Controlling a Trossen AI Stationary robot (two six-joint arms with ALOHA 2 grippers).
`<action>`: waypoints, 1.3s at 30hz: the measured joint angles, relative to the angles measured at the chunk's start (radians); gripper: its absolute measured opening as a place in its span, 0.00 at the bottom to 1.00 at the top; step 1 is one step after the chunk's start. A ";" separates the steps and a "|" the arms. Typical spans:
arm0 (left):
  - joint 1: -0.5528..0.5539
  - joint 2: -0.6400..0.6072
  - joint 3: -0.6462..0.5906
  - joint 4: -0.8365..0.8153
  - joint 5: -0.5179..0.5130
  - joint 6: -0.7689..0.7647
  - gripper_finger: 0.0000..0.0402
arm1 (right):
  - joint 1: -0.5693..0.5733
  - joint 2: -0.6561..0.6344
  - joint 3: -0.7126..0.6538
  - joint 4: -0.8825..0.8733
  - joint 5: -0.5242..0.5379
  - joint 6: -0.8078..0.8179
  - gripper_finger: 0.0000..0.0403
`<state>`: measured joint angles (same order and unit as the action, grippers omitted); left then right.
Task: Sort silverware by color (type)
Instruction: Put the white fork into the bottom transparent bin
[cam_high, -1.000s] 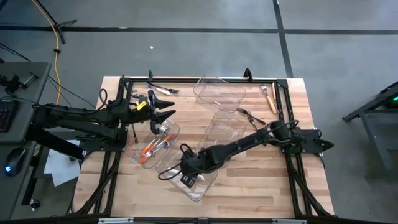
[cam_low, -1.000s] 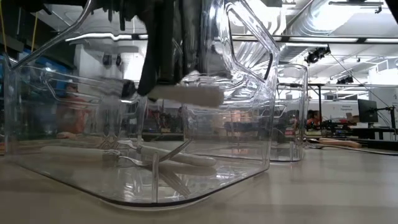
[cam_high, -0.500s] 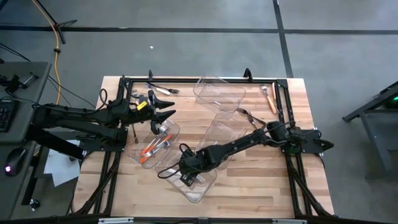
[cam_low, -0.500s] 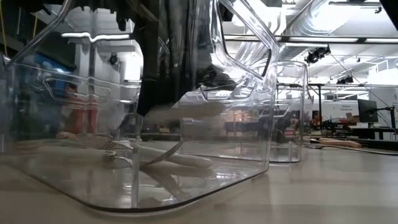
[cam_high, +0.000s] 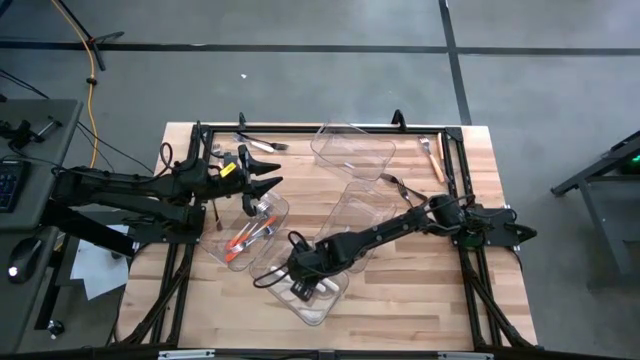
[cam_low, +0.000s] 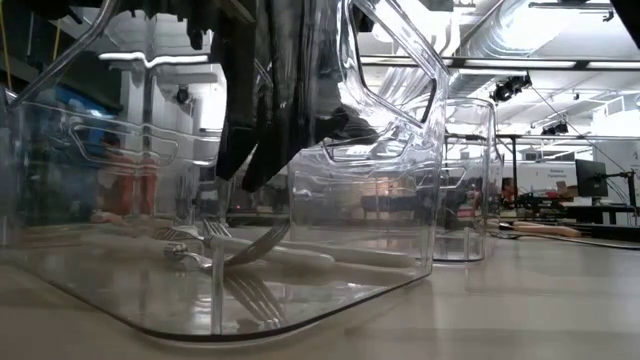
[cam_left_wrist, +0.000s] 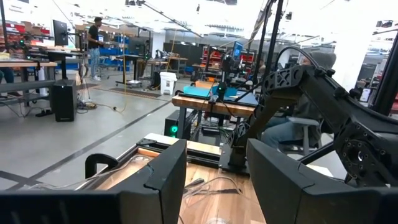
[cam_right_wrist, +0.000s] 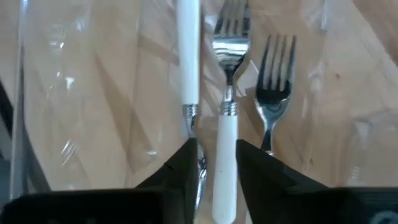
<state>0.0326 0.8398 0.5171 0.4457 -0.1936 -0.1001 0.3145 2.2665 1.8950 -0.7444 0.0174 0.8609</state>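
While the left gripper (cam_high: 272, 172) hangs spread wide and empty over the bin (cam_high: 222, 250) holding the orange-handled silverware (cam_high: 247, 236), it is out of the action; the only danger there is a sudden drop onto that bin's rim.

To the right, the right gripper (cam_high: 303, 285) is down inside the nearest clear bin (cam_high: 318, 312), fingers parted around the white-handled fork (cam_right_wrist: 226, 140) lying flat just beneath it. The fork no longer looks pinched, with another white handle (cam_right_wrist: 188, 56) on one side and a second fork head (cam_right_wrist: 273, 93) on the other. The trouble I'd watch for is a fingertip snagging a handle on the way up and flicking it out, or the arm nudging the bin wall and skidding the whole bin across the bench (cam_high: 420, 300).

Further right, a few pieces (cam_high: 432, 155) lie beyond the far bin (cam_high: 352, 150), waiting.
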 joint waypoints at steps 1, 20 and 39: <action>0.000 0.000 0.000 0.000 0.000 0.000 0.39 | 0.000 0.000 0.008 -0.004 -0.007 -0.009 0.26; 0.000 0.000 0.000 -0.002 0.000 0.111 0.39 | 0.026 -0.003 0.387 -0.634 0.062 -0.341 0.49; 0.000 0.000 0.000 -0.004 0.000 0.112 0.39 | 0.030 -0.895 -0.711 -0.012 0.248 -0.090 0.49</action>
<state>0.0326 0.8398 0.5169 0.4416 -0.1936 0.0120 0.3449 1.3720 1.1842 -0.7559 0.2654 0.7704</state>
